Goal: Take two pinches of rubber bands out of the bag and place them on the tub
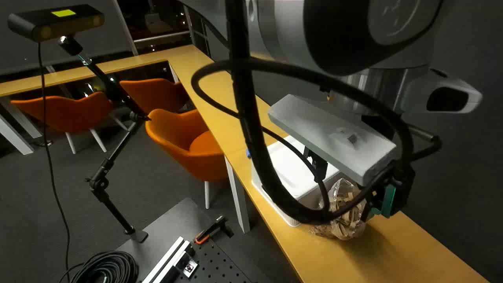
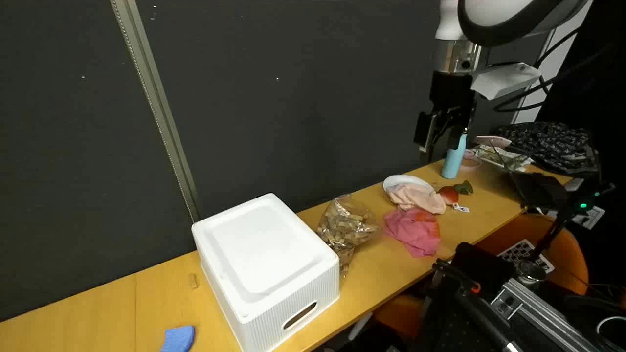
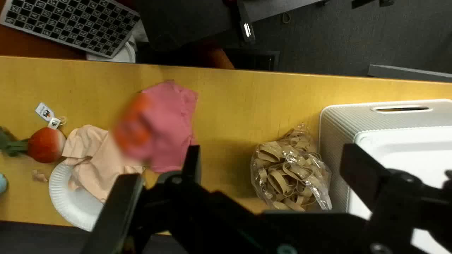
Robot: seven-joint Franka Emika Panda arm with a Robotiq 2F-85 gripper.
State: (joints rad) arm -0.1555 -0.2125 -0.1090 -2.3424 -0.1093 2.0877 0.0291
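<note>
open air above bag, tub blocking alongside

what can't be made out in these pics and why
Inside of the tub: all views, hidden by its top.
Part of the bag: in an exterior view, behind the cable.
Blue object: in an exterior view, cut off by bottom edge.
Orange patch on the pink cloth: wrist view, blurred.
Print on the upper tag: wrist view, too small.
</note>
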